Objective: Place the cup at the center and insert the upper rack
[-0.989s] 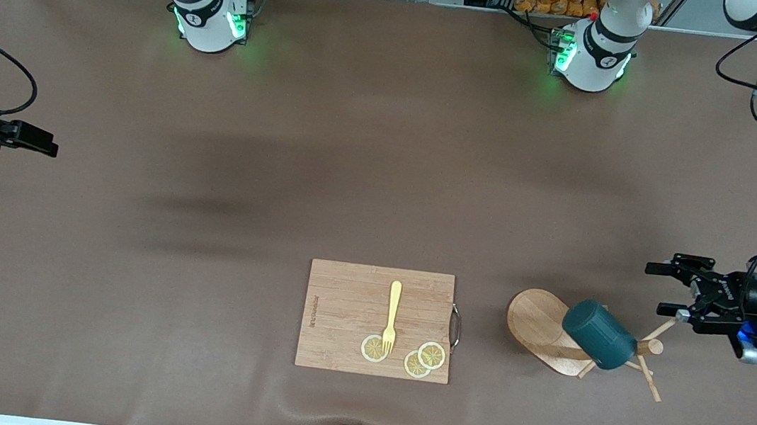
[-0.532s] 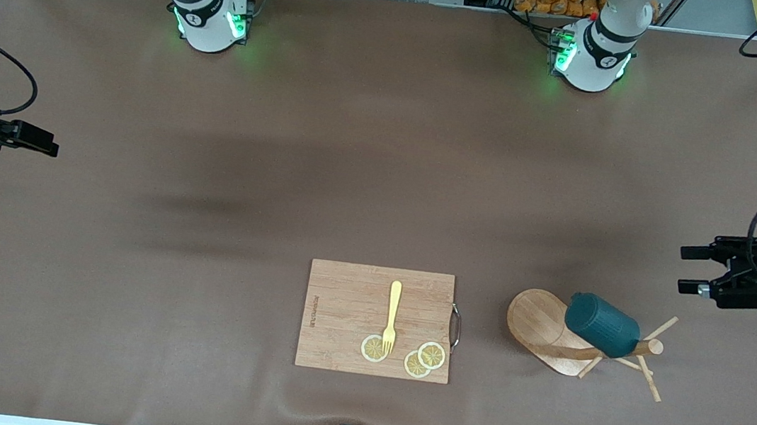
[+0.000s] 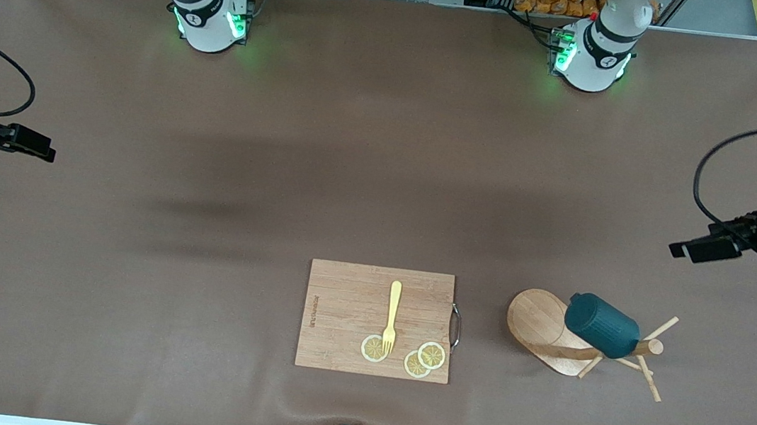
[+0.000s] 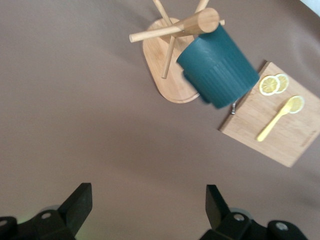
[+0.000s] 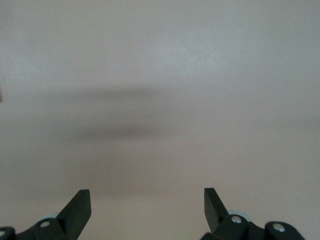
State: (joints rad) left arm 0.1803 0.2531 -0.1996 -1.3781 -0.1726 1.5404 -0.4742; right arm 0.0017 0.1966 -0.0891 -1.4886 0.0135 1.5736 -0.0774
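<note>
One cup (image 3: 602,326), dark teal, hangs tilted on the one wooden mug tree (image 3: 545,329), which stands upright on the brown table (image 3: 356,160) toward the left arm's end; its oval base lies flat, its post rises beside the cup, and its thin pegs splay out past the cup toward the table's end. In the left wrist view the cup (image 4: 219,67) sits against the post just beside the post's rounded tip, with the mug tree (image 4: 167,70) under it. Beside the tree, toward the middle of the table, lies one cutting board (image 3: 377,320) with a metal handle on the edge facing the tree. On the board rest one yellow fork (image 3: 392,317) and three lemon slices (image 3: 431,355), the fork's tines lying on one slice. The left gripper (image 3: 695,248) hangs over bare table at the left arm's end, jaws spread wide and holding nothing. The right gripper (image 3: 30,145) waits over the right arm's end, jaws likewise spread and empty.
</note>
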